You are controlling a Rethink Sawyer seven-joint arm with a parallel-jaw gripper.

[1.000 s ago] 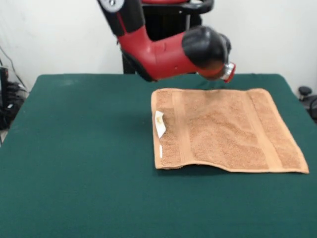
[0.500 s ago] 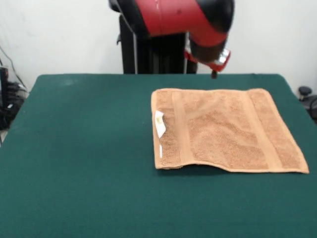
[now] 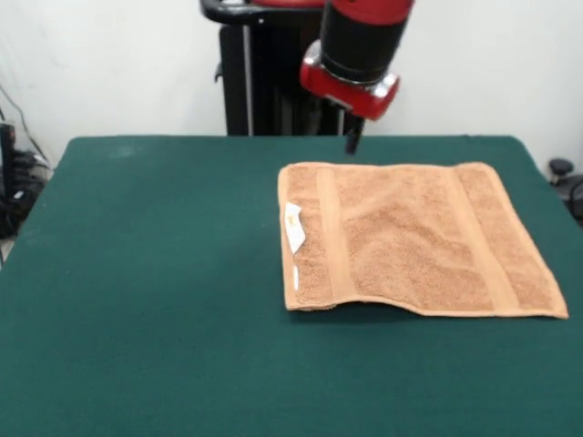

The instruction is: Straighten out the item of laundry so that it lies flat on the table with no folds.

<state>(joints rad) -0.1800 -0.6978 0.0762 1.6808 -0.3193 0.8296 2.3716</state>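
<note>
- Towel [image 3: 414, 238]: spread on the table [image 3: 146, 273], on the picture's right half in the front view, its far edge close to the table's far edge, its right corner near the table's right side.
- Towel surface is seen as mostly flat; two woven bands run front to back, one near each end.
- White label [image 3: 293, 227] is seen sticking out at the towel's left edge, lying on top of the cloth.
- Progress, judged: task looks not yet started. No large fold is visible on top.
- Left to check: a dark shadow is seen under the near edge toward the left corner, so that edge may be slightly lifted, or a layer may be tucked under. Whether the towel is single or doubled cannot be told from this view.
- Gripper [image 3: 352, 138]: held above the table just behind the towel's far edge, not touching the cloth, nothing seen in it.
- Gripper's state cannot be told; only a short dark tip shows below the red wrist.
- Arm [image 3: 357, 45] is cut off by the top edge; only the lower wrist section shows.
- Pedestal [image 3: 264, 82] is partly hidden behind the arm.
- Overhead view is not supplied, so the towel's outline cannot be cross-checked.
</note>
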